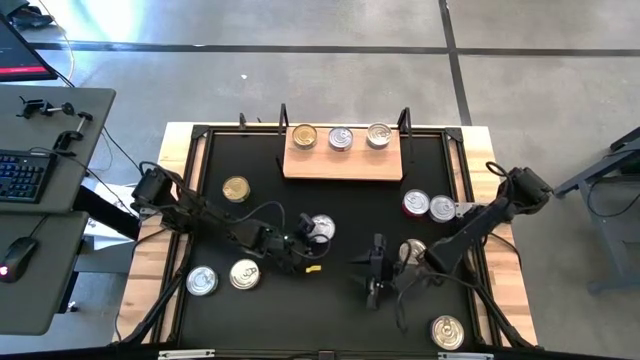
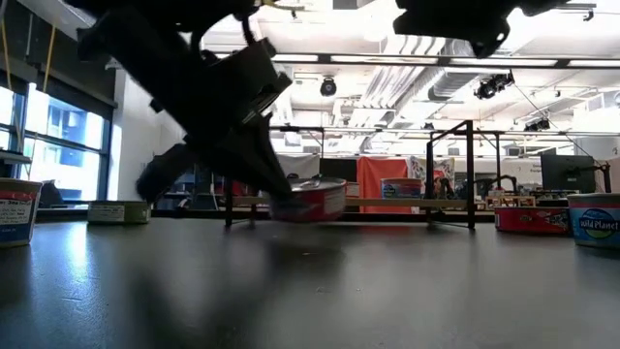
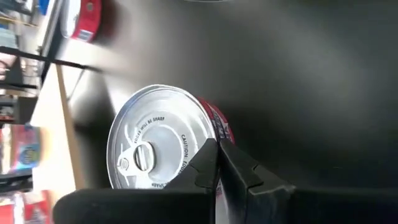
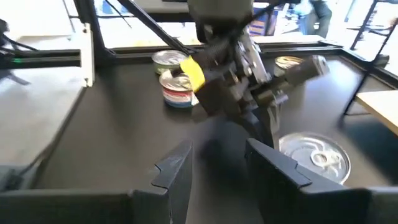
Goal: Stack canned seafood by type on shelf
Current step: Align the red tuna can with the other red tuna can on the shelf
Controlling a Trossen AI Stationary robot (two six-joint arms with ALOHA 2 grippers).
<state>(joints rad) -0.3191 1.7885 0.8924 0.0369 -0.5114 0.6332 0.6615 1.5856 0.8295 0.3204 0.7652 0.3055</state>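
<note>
Item: red-sided silver tin point(image 1: 321, 229), grasp step.
Left gripper point(image 1: 303, 243) fingers clenched on it, near the shelf point(image 1: 343, 163); right gripper point(image 1: 374, 277) half-parted, empty. Next, presumably: lift shelfward.

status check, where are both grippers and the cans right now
Left gripper shut on red-sided can, mid-table. Right gripper open, empty, hovering nearby. Three cans on shelf. Nothing blocking.

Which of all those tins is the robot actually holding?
The silver-lidded, red-sided tin mid-table, pinched at its rim by the left gripper. Every other tin sits untouched, including three on the shelf; the right gripper holds nothing.
</note>
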